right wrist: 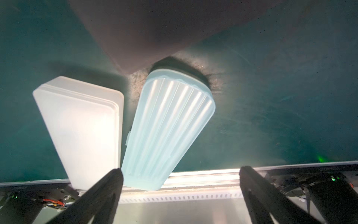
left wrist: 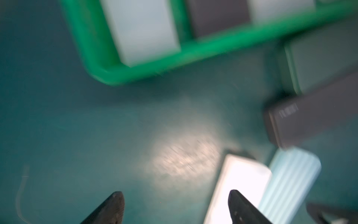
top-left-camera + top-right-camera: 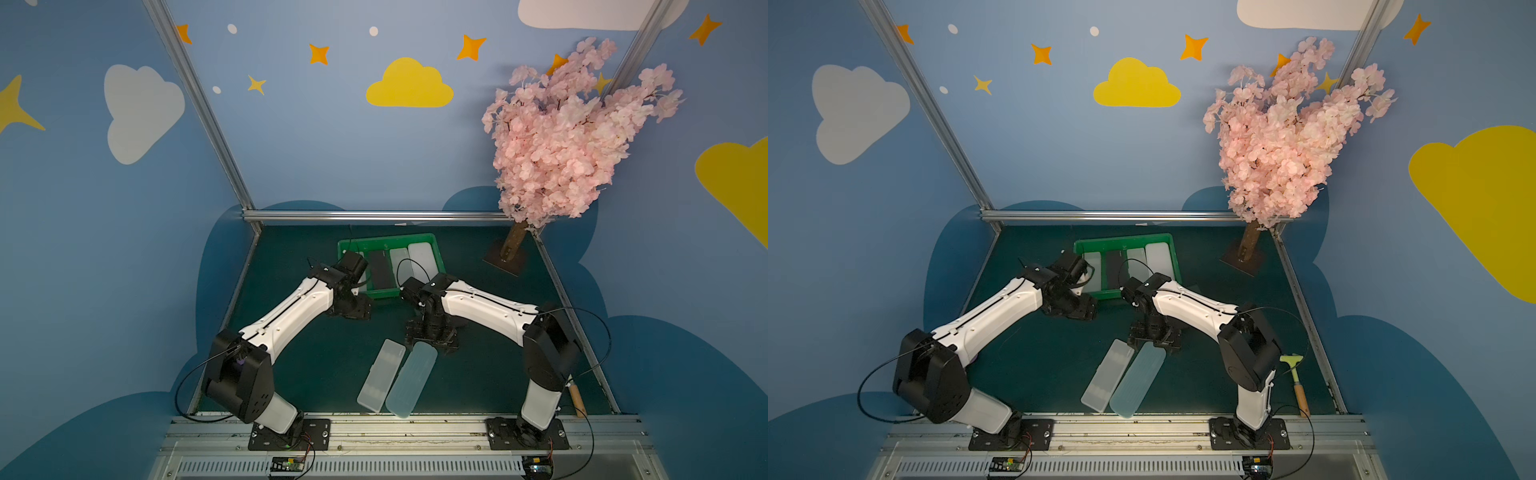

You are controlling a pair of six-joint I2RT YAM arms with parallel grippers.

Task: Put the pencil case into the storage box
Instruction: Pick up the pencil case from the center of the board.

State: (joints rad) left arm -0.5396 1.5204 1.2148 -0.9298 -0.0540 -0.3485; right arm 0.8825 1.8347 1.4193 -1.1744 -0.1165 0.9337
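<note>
Low in the frame's centre a white case (image 3: pixel 381 376) and a ribbed blue case (image 3: pixel 411 379) lie side by side on the worktop (image 3: pixel 316 365) — the right end effector (image 1: pixel 181 170) spread wide and empty over their far ends, the left end effector (image 2: pixel 175 194) likewise parted by the lower left corner of the green box (image 3: pixel 382 294), mid-frame, holding four more cases (image 3: pixel 422 257).

From here the storage box (image 3: pixel 386 240) reads as smooth, glossy green plastic. The pale blue pencil case (image 1: pixel 168 126) is frosted, ribbed plastic; the white pencil case (image 1: pixel 81 124) is frosted but smooth. My counter (image 1: pixel 280 97) is matt, scuffed green, possibly rubber. The frame rail (image 3: pixel 374 215) is brushed metal, and the tool handle (image 3: pixel 1300 395) is bare wood.
</note>
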